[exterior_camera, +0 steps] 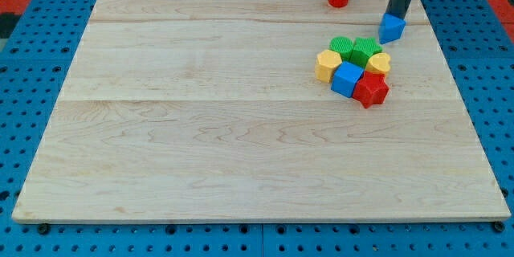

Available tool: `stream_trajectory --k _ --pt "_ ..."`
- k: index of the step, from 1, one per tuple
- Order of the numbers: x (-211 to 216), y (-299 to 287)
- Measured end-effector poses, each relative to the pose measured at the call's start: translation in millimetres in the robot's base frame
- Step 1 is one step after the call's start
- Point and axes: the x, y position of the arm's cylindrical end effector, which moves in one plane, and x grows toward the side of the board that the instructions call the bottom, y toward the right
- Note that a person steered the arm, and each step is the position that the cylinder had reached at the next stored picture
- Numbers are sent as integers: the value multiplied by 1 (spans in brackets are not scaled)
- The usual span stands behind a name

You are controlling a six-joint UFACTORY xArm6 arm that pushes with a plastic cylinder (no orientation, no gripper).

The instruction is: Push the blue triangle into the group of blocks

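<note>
Blue triangle (392, 27) sits at the view's upper right of the tabletop (201, 128), just apart from the group of blocks (354, 70). The tip (396, 15) touches its top side; there is no hand. The push seems underway; next it likely drives toward the view's lower left.

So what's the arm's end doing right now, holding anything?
No claw: only a rod, holding nothing.
My tip sits at the blue triangle's top edge, apparently touching it.
</note>
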Motion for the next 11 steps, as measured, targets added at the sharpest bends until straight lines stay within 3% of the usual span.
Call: stream_trajectory --k 3,4,5,6,8,11 --pt "41 -31" --pt "26 -31" --pt "27 9" --pt "50 10" --pt "88 -55" --pt "49 -48"
